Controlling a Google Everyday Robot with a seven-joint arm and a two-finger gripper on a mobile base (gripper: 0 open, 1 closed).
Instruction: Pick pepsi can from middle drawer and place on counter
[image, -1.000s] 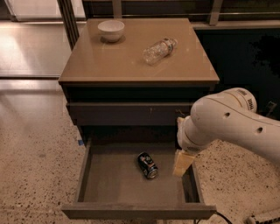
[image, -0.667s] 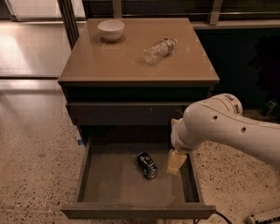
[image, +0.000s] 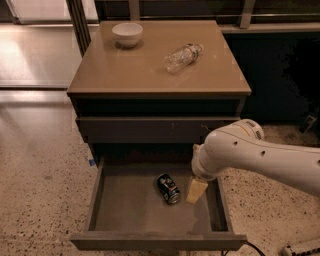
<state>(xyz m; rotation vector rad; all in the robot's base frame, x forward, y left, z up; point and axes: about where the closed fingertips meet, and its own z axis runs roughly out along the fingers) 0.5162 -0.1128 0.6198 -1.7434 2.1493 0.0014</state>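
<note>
The pepsi can (image: 169, 188) lies on its side on the bottom of the open middle drawer (image: 125, 207), slightly toward 3 o'clock of the drawer's centre. The gripper (image: 196, 191) hangs inside the drawer just beside the can, at its 3 o'clock; whether it is parted or closed I cannot tell. Its white arm (image: 260, 157) enters from 3 o'clock. On the tan worktop (image: 130, 70) a white bowl (image: 127, 34) sits at 11 o'clock and a clear water bottle (image: 183, 56) lies at 1 o'clock
</note>
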